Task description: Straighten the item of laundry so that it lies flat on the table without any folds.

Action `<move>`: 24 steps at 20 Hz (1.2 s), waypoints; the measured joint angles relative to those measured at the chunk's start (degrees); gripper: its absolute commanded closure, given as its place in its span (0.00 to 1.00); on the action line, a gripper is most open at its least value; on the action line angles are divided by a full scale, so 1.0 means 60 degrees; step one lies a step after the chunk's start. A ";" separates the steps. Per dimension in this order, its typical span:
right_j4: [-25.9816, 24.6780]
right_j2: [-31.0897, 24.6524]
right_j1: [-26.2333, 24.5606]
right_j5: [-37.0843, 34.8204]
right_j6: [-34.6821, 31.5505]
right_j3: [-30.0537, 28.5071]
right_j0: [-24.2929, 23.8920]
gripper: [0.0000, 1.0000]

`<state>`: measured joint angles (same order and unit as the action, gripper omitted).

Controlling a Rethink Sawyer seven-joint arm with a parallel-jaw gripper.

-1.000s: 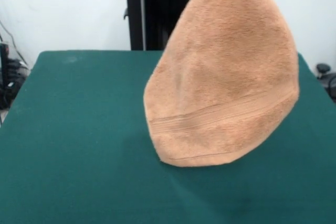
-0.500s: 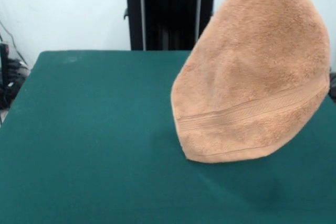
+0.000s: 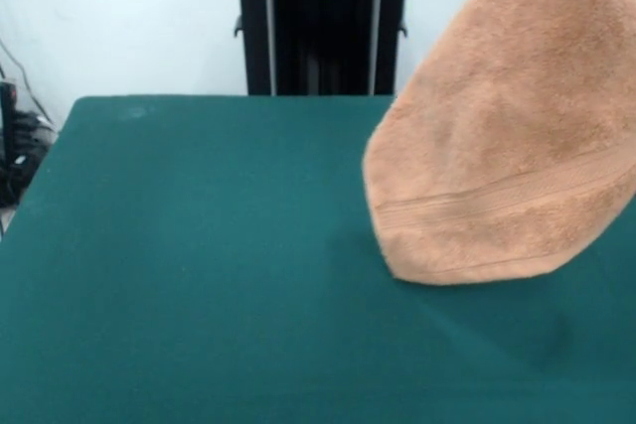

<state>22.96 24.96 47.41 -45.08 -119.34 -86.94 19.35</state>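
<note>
While it hangs in the air at the right of the front view, we see the tan terry hand towel (image 3: 502, 156) draped from a point above the frame's top edge, its woven band stripe (image 3: 497, 204) running near the lower hem. That hem floats just above the green felt counter (image 3: 199, 275), apparently not touching it, with a faint shadow beneath. The hanging towel shows that the hand is clamped on the cloth. We judge the risk plain: the towel sits close to the counter's right edge, and a release there could drop it partly over the side or leave it bunched in folds.
</note>
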 measured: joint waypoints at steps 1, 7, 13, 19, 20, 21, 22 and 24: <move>-0.0008 0.0043 -0.0017 -0.0127 -0.0175 0.0093 0.0074 1.00; -0.0058 0.0185 0.0297 -0.0602 -0.0785 0.0244 0.0351 1.00; -0.0234 0.0371 0.1293 -0.0604 -0.0785 -0.0295 0.0353 1.00; -0.0846 0.0639 0.2307 -0.0606 -0.0785 -0.1085 0.0219 1.00; -0.1029 0.0669 0.2615 -0.0606 -0.0785 -0.1324 0.0081 1.00; -0.1101 0.0677 0.2745 -0.0606 -0.0785 -0.1418 0.0011 1.00; -0.1184 0.0686 0.2870 -0.0608 -0.0785 -0.1508 -0.0065 1.00; -0.1351 0.0704 0.3138 -0.0606 -0.0785 -0.1687 -0.0239 1.00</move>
<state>14.86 29.18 66.24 -48.72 -124.05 -97.06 17.92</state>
